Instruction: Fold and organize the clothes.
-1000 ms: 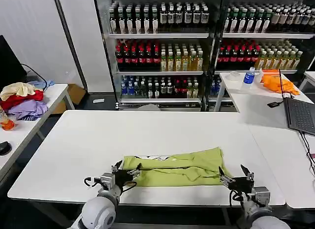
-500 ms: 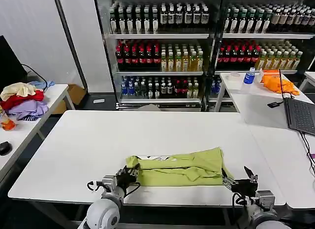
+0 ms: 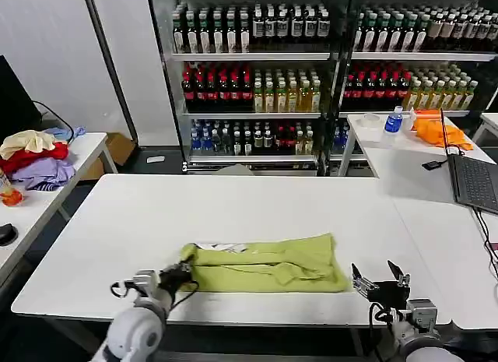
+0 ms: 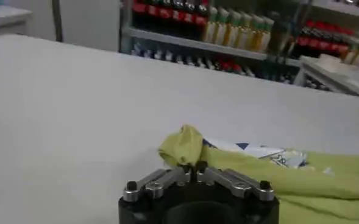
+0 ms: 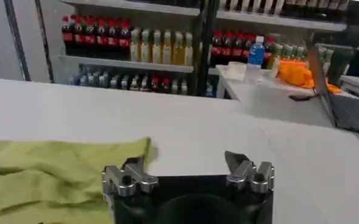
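On white surface (image 3: 233,214): folded lime T-shirt (image 3: 264,265).
Left pincer (image 3: 173,275) pinching shirt's left corner; right pincer (image 3: 378,278) spread, just beside shirt's right edge.

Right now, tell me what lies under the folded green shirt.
The white table lies under the lime T-shirt. A white printed scrap peeks from its fold by the left pincer, which pinches that corner. Anything deeper is covered.

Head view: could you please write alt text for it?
A folded lime T-shirt lies near the white table's front edge; the left gripper is shut on its left end, the right gripper open beside it. Drink shelves stand behind.
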Robot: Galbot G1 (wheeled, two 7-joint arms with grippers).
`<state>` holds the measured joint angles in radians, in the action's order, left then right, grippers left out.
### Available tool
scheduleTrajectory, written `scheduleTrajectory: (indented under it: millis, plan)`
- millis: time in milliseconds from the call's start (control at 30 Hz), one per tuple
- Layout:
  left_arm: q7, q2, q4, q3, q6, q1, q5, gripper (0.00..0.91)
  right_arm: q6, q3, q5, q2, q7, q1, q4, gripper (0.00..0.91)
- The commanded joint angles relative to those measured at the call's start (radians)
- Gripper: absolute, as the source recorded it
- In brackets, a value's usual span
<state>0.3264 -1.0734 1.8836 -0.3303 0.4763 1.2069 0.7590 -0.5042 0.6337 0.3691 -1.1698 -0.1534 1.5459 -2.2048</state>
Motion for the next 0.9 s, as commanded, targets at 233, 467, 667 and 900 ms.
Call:
scheduleTrajectory:
  millis: [233,467,667,900]
  plan:
    - [0.003,0.187,0.055,-0.275,0.047,-0.026,0.373,0.020,0.001,-0.004,0.007,0.001,-0.001,-0.011,0.008,0.907]
    - [-0.019,0.015,0.180,-0.101,0.052,-0.051,0.554,0.020,0.013,-0.018,0.000,-0.003,0.000,0.001,0.020,0.907]
    - [-0.031,-0.079,0.151,0.030,0.048,-0.094,0.551,0.020,0.015,-0.021,0.000,-0.004,0.000,0.002,0.023,0.907]
    - [-0.029,-0.152,0.069,0.165,0.038,-0.162,0.515,0.020,0.021,-0.023,-0.001,-0.001,0.001,0.003,0.038,0.907]
